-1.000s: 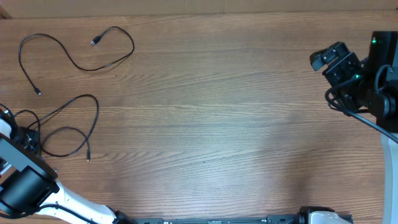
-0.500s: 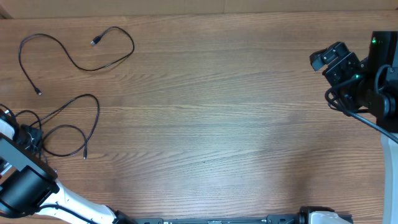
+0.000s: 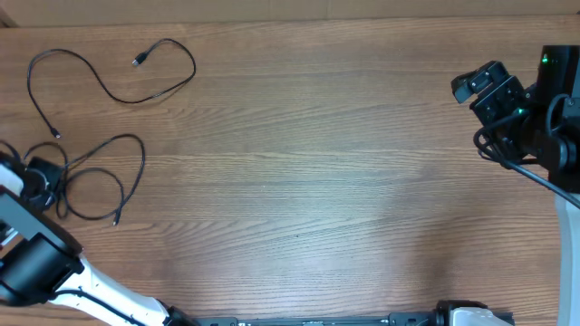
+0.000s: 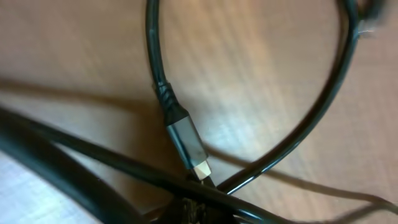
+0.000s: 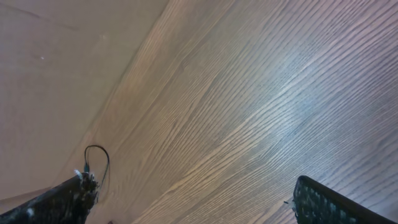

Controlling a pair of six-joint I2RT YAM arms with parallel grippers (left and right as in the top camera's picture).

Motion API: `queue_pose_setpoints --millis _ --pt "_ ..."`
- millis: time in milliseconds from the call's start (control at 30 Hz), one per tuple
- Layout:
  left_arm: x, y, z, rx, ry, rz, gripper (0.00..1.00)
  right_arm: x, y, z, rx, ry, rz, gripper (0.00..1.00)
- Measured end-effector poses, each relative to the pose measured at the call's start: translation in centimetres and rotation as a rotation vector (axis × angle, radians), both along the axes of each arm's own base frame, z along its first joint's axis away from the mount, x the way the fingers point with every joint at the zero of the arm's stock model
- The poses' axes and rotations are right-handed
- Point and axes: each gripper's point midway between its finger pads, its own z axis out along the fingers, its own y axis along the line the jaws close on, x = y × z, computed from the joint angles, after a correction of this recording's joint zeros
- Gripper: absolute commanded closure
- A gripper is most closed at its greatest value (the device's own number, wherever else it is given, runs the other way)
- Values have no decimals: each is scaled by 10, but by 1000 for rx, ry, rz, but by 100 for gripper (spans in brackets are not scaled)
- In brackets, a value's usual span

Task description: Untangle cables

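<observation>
One thin black cable (image 3: 109,80) lies as a loose open curve at the far left of the table, its plug (image 3: 138,61) near the top. A second black cable (image 3: 127,172) loops from my left gripper (image 3: 41,178) at the left edge, with more cord bunched around the jaws. In the left wrist view a plug with a silvery tip (image 4: 186,146) lies against crossing black cords right at the left gripper (image 4: 205,208), which is shut on them. My right gripper (image 3: 471,87) hovers at the far right, open and empty, and its fingers (image 5: 193,199) show wide apart.
The wooden table (image 3: 317,181) spans the view; its back edge (image 3: 299,18) runs along the top. The right arm's body and its thicker black cable (image 3: 535,136) fill the right edge. The left arm's base (image 3: 36,267) sits at the lower left.
My left gripper has moved toward the back along the left edge, dragging the looped cable with it; its free end slid left. The right arm and the far cable have not moved.
</observation>
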Motion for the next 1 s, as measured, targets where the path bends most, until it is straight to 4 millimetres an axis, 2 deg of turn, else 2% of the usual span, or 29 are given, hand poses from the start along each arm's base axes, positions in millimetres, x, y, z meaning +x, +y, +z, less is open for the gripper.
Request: queue_pose_setpoints --millis 167,267,433,567,633,700,867,900,933,1000 --pt "45 -26 4 -16 -77 -132 95 0 0 0 -1 0 0 0" --pt "62 -46 5 -47 -69 -202 96 0 0 0 0 0 0 0" --pt "63 -63 13 -112 36 -232 95 0 0 0 0 0 0 0" --pt "60 -49 47 -99 81 -197 96 0 0 0 0 0 0 0" --pt "52 -41 64 -92 111 -135 96 0 0 0 0 0 0 0" --pt "36 -34 76 -89 164 -42 96 0 0 0 0 0 0 0" --pt "-18 -30 88 -99 340 193 96 0 0 0 0 0 0 0" --pt "-31 -30 89 -103 384 243 95 0 0 0 -1 0 0 0" --pt "-57 -33 94 -111 477 333 95 0 0 0 0 0 0 0" --pt "-94 -29 101 -82 604 476 96 0 0 0 0 1 0 0"
